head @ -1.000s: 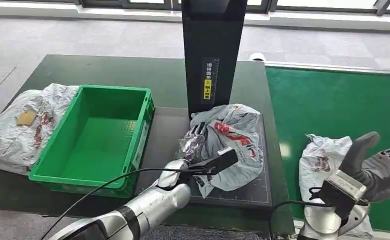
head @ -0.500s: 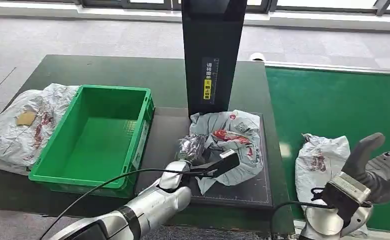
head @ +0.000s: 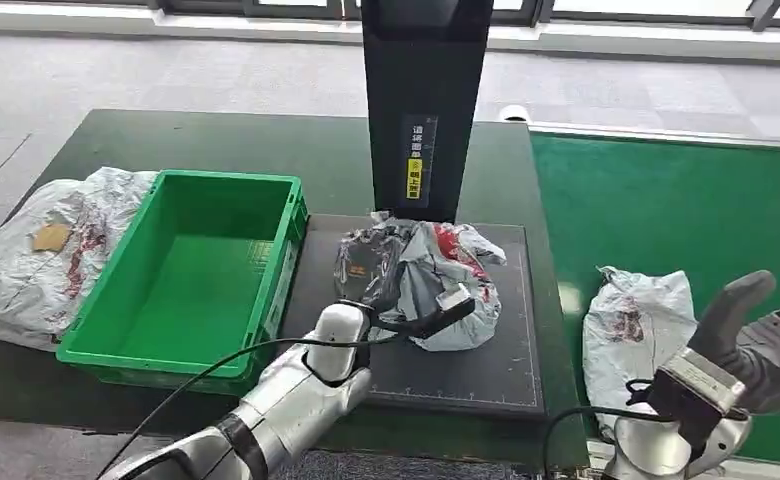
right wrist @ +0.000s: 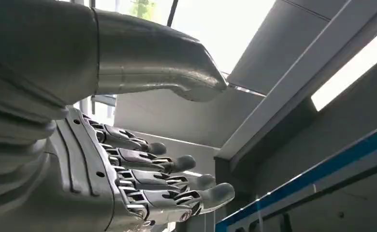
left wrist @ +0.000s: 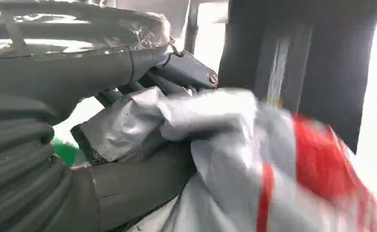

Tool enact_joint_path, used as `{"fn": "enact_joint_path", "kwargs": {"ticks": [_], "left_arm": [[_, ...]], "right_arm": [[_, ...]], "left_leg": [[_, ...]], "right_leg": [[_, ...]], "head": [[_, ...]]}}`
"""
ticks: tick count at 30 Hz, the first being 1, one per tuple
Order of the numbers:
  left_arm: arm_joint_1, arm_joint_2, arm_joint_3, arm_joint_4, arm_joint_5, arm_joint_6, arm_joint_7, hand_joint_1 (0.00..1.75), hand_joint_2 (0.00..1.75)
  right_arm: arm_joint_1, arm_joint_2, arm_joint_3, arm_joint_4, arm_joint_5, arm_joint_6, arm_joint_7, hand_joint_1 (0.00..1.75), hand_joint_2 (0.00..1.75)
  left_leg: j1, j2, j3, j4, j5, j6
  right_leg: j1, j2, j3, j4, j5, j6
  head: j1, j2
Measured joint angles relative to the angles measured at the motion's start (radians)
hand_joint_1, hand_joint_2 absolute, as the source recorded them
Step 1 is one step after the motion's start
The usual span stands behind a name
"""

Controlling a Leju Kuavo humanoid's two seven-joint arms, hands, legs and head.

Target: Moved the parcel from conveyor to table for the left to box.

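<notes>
We see the left hand (head: 371,270) grasping the crumpled grey plastic parcel with red print (head: 436,285) on the dark worktop (head: 216,140). The right hand (head: 766,335) is released, fingers spread, beside the green conveyor (head: 666,200).

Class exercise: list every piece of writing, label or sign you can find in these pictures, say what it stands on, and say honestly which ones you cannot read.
Label on the black post: white and yellow characters in a column, too small to read.
Red print on the parcel that the left hand holds: crumpled, unreadable; blurred in the left wrist view.
Red marks on the bags left of the green crate: unreadable.
Bag on the conveyor: marks unreadable.
</notes>
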Motion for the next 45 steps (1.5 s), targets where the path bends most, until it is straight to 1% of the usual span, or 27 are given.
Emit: {"fn": "enact_joint_path", "kwargs": {"ticks": [4, 6, 7, 9, 10, 11, 13, 15, 18, 20, 21, 24, 26, 29, 32, 34, 36, 39, 45], "left_arm": [[0.040, 0.003, 0.138, -0.141, -0.052, 0.001, -0.003, 1.75, 1.75], [0.057, 0.006, 0.176, -0.188, -0.053, 0.001, 0.004, 1.75, 1.75], [0.068, 0.016, 0.182, -0.222, -0.055, 0.001, 0.028, 1.75, 1.75], [0.075, 0.071, 0.182, -0.366, -0.056, 0.001, 0.141, 1.75, 1.75], [0.062, 0.105, 0.182, -0.417, -0.057, 0.002, 0.178, 1.75, 1.75], [0.050, 0.125, 0.189, -0.456, -0.057, 0.002, 0.184, 1.75, 1.75], [0.042, 0.155, 0.206, -0.536, -0.057, 0.002, 0.154, 1.75, 1.75], [0.042, 0.165, 0.238, -0.595, -0.057, 0.002, 0.085, 1.75, 1.75], [0.042, 0.158, 0.328, -0.656, -0.057, 0.002, -0.046, 1.75, 1.75], [0.043, 0.136, 0.419, -0.671, -0.049, 0.002, -0.139, 1.75, 1.75], [0.043, 0.127, 0.464, -0.672, -0.046, 0.002, -0.181, 1.75, 1.75], [0.040, 0.100, 0.600, -0.647, -0.038, 0.001, -0.254, 1.75, 1.75], [0.040, 0.088, 0.681, -0.626, -0.031, 0.001, -0.272, 1.75, 1.75], [0.040, 0.075, 0.744, -0.611, -0.029, 0.001, -0.279, 1.75, 1.75], [0.038, 0.066, 0.784, -0.594, -0.029, 0.001, -0.279, 1.75, 1.75], [0.027, 0.065, 0.808, -0.559, -0.032, 0.001, -0.250, 1.75, 1.75], [0.007, 0.071, 0.833, -0.485, -0.050, 0.001, -0.210, 1.75, 1.75], [-0.035, 0.093, 0.860, -0.317, -0.055, 0.000, -0.164, 1.75, 1.75], [-0.044, 0.101, 0.861, -0.150, -0.056, 0.000, -0.100, 1.75, 1.75]], "right_arm": [[0.001, 0.000, -0.001, 0.000, 0.000, 0.000, 0.000, 0.00, 1.75], [0.002, 0.000, -0.001, 0.000, 0.000, 0.000, 0.000, 0.00, 1.75], [0.002, 0.000, -0.001, 0.000, -0.001, 0.000, 0.000, 0.00, 1.75], [0.002, 0.000, -0.003, 0.000, -0.003, 0.000, 0.000, 0.00, 1.75], [0.004, 0.000, -0.007, 0.000, -0.004, 0.000, 0.000, 0.00, 1.75], [0.007, 0.000, -0.010, 0.000, -0.005, 0.000, 0.000, 0.00, 1.75], [0.007, 0.000, -0.012, 0.000, -0.011, 0.000, 0.000, 0.00, 1.75], [0.008, 0.000, -0.017, 0.000, -0.015, 0.000, 0.000, 0.00, 1.75], [0.015, -0.001, -0.023, 0.000, -0.022, 0.000, 0.000, 0.00, 1.75], [0.020, -0.001, -0.034, -0.002, -0.024, 0.000, 0.000, 0.00, 1.75], [0.023, -0.001, -0.035, -0.007, -0.024, 0.000, 0.000, 0.00, 1.75], [0.031, -0.001, -0.036, -0.012, -0.023, 0.000, 0.000, 0.00, 1.75], [0.035, -0.001, -0.036, -0.017, -0.022, 0.000, 0.000, 0.00, 1.75], [0.036, -0.001, -0.036, -0.020, -0.022, 0.000, 0.000, 0.00, 1.75], [0.036, -0.001, -0.036, -0.022, -0.022, 0.000, 0.000, 0.00, 1.75], [0.036, -0.001, -0.036, -0.023, -0.022, 0.000, 0.000, 0.00, 1.75], [0.040, -0.001, -0.036, -0.023, -0.021, 0.000, 0.000, 0.00, 1.75], [0.051, 0.000, -0.036, -0.027, -0.019, 0.000, 0.000, 0.00, 1.75], [0.056, 0.000, -0.036, -0.031, -0.013, 0.000, 0.000, 0.00, 1.75]], "left_leg": [[0.000, 0.000, 0.000, 0.000, 0.000, 0.000], [0.000, -0.001, 0.000, 0.000, 0.000, 0.000], [0.001, -0.001, -0.001, 0.000, 0.000, 0.000], [0.001, 0.003, -0.001, 0.000, 0.001, -0.001], [0.001, 0.003, -0.001, 0.000, 0.001, -0.001], [0.002, 0.002, -0.001, 0.000, 0.001, -0.001], [0.002, -0.001, -0.001, 0.000, 0.001, -0.001], [0.002, -0.001, -0.001, 0.000, 0.001, -0.001], [0.002, 0.000, -0.001, 0.000, 0.001, -0.001], [0.001, -0.001, -0.001, 0.000, 0.001, -0.001], [0.001, 0.000, -0.001, 0.000, 0.001, -0.001], [0.001, 0.001, -0.001, 0.000, 0.001, -0.001], [0.001, 0.001, -0.001, 0.000, 0.001, -0.001], [0.002, 0.001, -0.001, 0.000, 0.001, -0.002], [0.002, 0.001, -0.001, 0.000, 0.001, -0.002], [0.001, 0.001, -0.001, 0.000, 0.001, -0.001], [0.001, -0.001, -0.001, 0.000, 0.001, -0.001], [0.002, -0.001, -0.001, 0.000, 0.001, -0.001], [0.001, 0.000, -0.001, 0.000, 0.001, -0.001]], "right_leg": [[0.000, 0.001, 0.000, 0.000, 0.000, 0.000], [0.000, 0.000, 0.000, 0.000, 0.000, 0.000], [0.001, 0.000, 0.000, 0.000, 0.000, 0.000], [0.002, 0.003, -0.002, 0.000, 0.001, -0.002], [0.001, 0.003, -0.002, 0.000, 0.001, -0.002], [0.002, 0.002, -0.001, 0.000, 0.001, -0.002], [0.002, -0.001, 0.000, 0.001, 0.000, -0.002], [0.002, 0.000, 0.000, 0.000, 0.000, -0.002], [0.002, 0.000, -0.001, 0.000, 0.000, -0.002], [0.001, 0.000, 0.000, 0.000, 0.000, -0.002], [0.001, 0.000, 0.000, 0.000, 0.000, -0.002], [0.001, 0.001, -0.001, 0.000, 0.000, -0.002], [0.002, 0.001, -0.001, 0.000, 0.000, -0.002], [0.002, 0.001, -0.001, 0.000, 0.000, -0.002], [0.002, 0.001, -0.001, 0.000, 0.000, -0.002], [0.002, 0.001, -0.001, 0.000, 0.000, -0.002], [0.002, 0.000, 0.000, 0.000, 0.000, -0.002], [0.002, -0.001, 0.000, 0.000, 0.000, -0.002], [0.001, 0.001, 0.000, 0.000, 0.000, -0.002]], "head": [[0.000, 0.000], [0.000, 0.000], [0.001, 0.000], [0.001, 0.000], [-0.001, 0.000], [0.000, 0.000], [0.000, 0.000], [0.000, 0.000], [0.000, 0.000], [0.001, 0.000], [0.001, 0.000], [0.000, 0.000], [0.000, 0.000], [0.000, 0.000], [0.000, 0.000], [0.000, 0.000], [0.000, 0.000], [0.000, 0.000], [0.000, 0.000]]}}
